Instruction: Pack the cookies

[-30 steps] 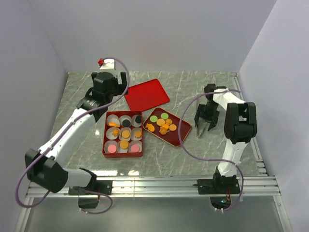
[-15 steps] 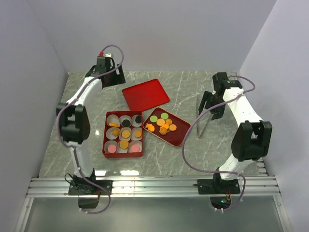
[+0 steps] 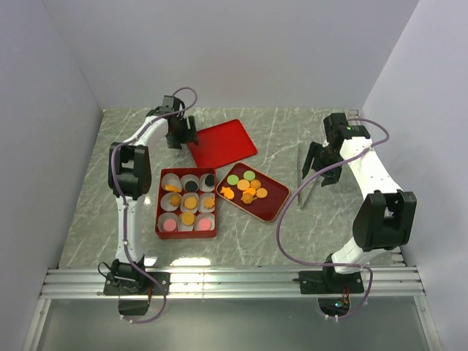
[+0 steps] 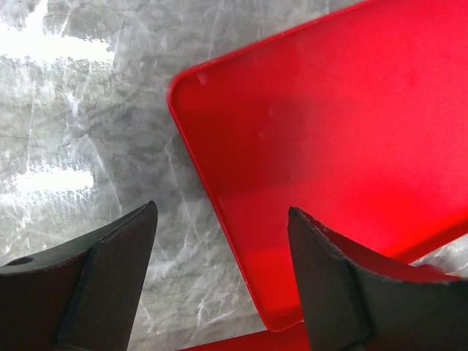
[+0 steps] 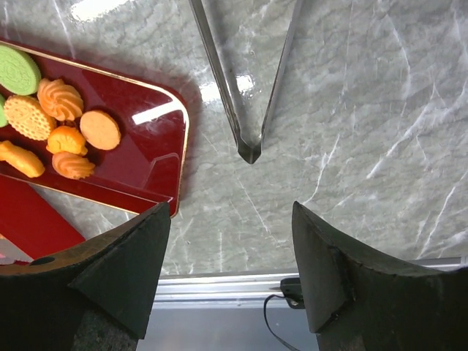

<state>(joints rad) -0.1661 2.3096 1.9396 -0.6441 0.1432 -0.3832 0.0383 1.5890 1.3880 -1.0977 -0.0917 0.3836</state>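
Your left end effector point(image 4: 219, 281) hung over the far left part of the surface point(image 3: 110, 212), fingers point(image 4: 110, 285) spread wide and gripping nothing. One edge of the flat red lid point(image 4: 329, 146) ran beneath the gap between them. Your right end effector point(image 5: 230, 270) hovered near the right edge, also open and empty, with the closed tip of the metal tongs point(image 5: 223, 88) lying on the surface just ahead of it. The cookies point(image 3: 247, 189) sat in two places. Orange and green ones lay loose on the dark red tray point(image 3: 272, 206) near the middle of the surface. Orange, pink and black ones rested in white paper cups point(image 3: 170, 178) inside the red box point(image 3: 158, 212) just left of that tray.
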